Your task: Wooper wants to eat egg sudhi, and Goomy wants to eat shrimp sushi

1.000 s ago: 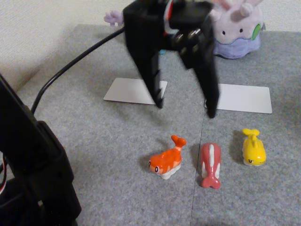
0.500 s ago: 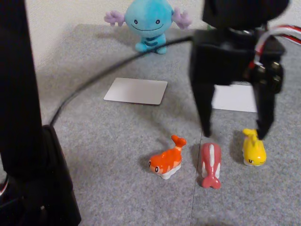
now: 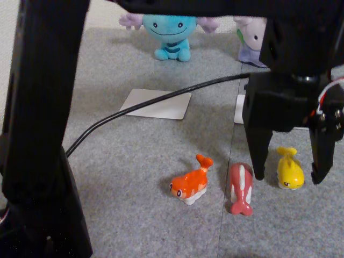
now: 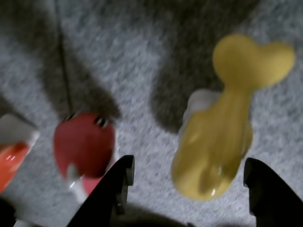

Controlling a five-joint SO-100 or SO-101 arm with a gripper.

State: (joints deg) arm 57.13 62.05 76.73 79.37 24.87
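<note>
We are finding no readable text, labels, brands, numbers or signs anywhere in either view.

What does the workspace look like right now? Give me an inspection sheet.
Surface: grey carpet, a seam running through it.
Job's things: yellow egg sushi upright between the gripper fingers; orange shrimp sushi left of it in the fixed view; Wooper and Goomy at the back.
Clutter: red striped sushi close beside the left finger; two white cards.
Gripper: gripper open, straddling the egg sushi, not touching it.
Cables: black cable lying across a card.
Surroundings: pale wall behind.
</note>
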